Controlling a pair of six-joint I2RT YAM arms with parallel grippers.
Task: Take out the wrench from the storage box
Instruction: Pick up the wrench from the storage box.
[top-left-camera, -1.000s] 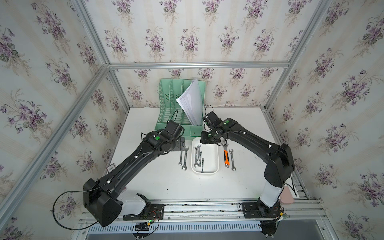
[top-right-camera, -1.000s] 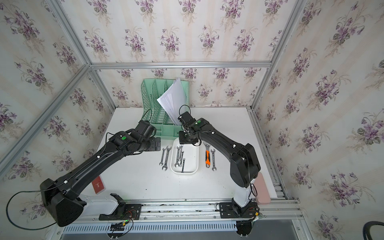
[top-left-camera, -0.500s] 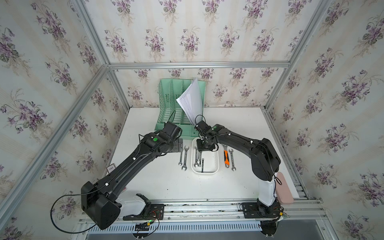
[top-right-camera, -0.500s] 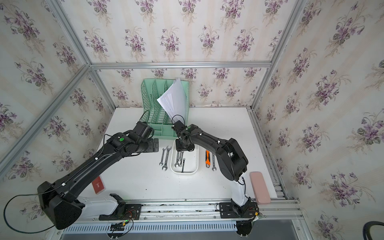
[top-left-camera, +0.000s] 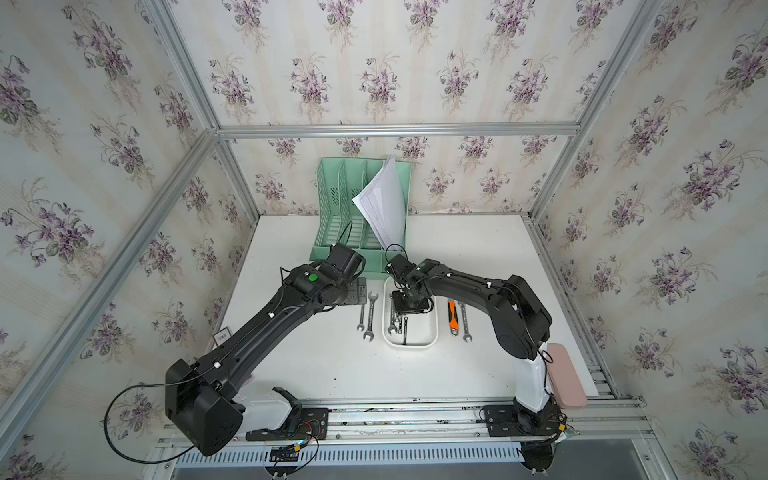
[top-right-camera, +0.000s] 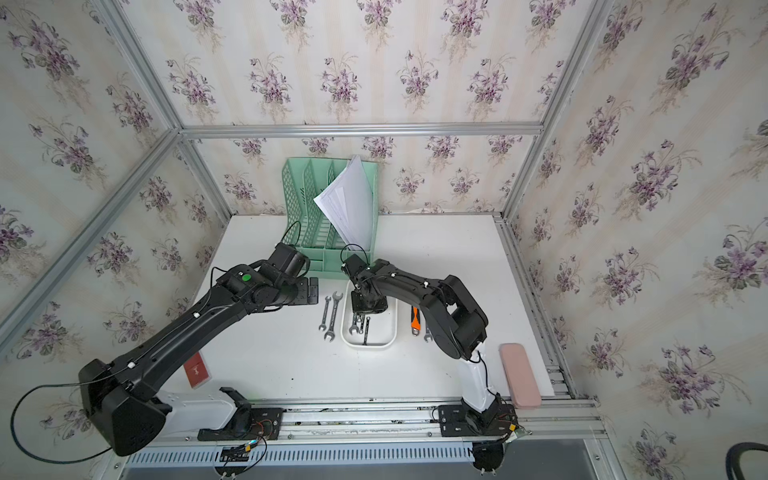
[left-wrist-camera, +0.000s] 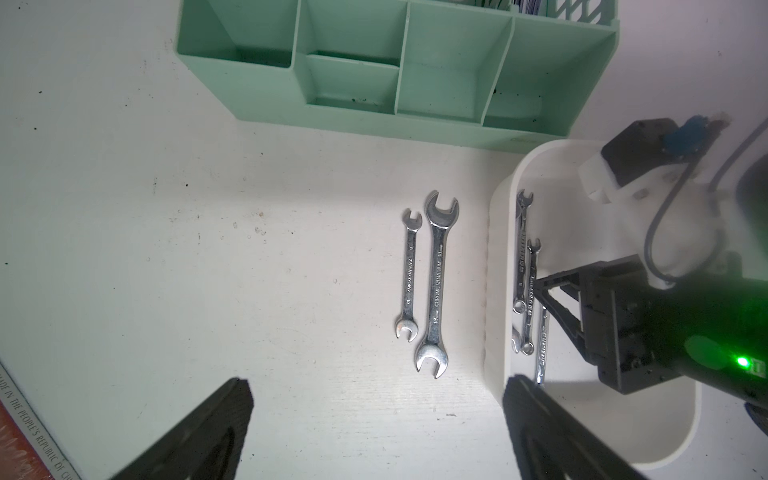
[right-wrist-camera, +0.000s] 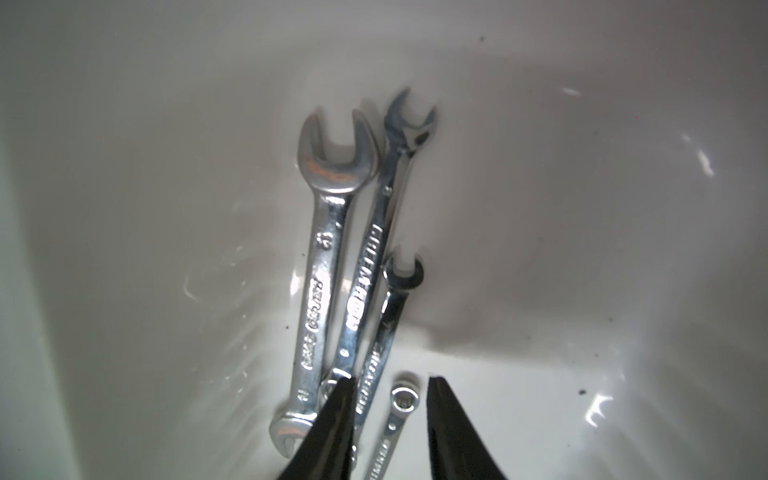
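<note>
Nearest the robot's bases, well short of the white rectangular plastic storage box (top-left-camera: 420, 337) with rounded corners, a pale pink oblong case (top-left-camera: 566, 376) is lying at the table's edge on the right arm's side. Bare white tabletop (top-left-camera: 353, 374) is stretching from that edge up to the box. Inside the storage box four steel wrenches are lying with their long axes along the box's length. A thin ring-ended wrench (right-wrist-camera: 400, 409) is reaching toward the near end, while a broad open-ended wrench (right-wrist-camera: 321, 266), a long combination wrench (right-wrist-camera: 376, 232) and a shorter combination wrench (right-wrist-camera: 392, 320) are pointing open heads at the far end. All four are crowding the box's left-arm half, leaving the other half of its floor free. The right gripper (right-wrist-camera: 390, 379) is hanging low inside the box, its black fingers standing apart and straddling the thin wrench's ring end without pinching it. The left gripper (left-wrist-camera: 376, 380) is hovering beside the box, fingers spread wide, near two loose steel spanners (left-wrist-camera: 436, 282) lying parallel to the box. On the box's opposite side an orange-handled adjustable wrench (top-left-camera: 451, 314) and a slim steel spanner (top-left-camera: 464, 322) are lying parallel too. Just beyond the box's far end a mint-green slotted file organizer (top-left-camera: 332, 208) is standing, holding white paper sheets (top-left-camera: 384, 203).
</note>
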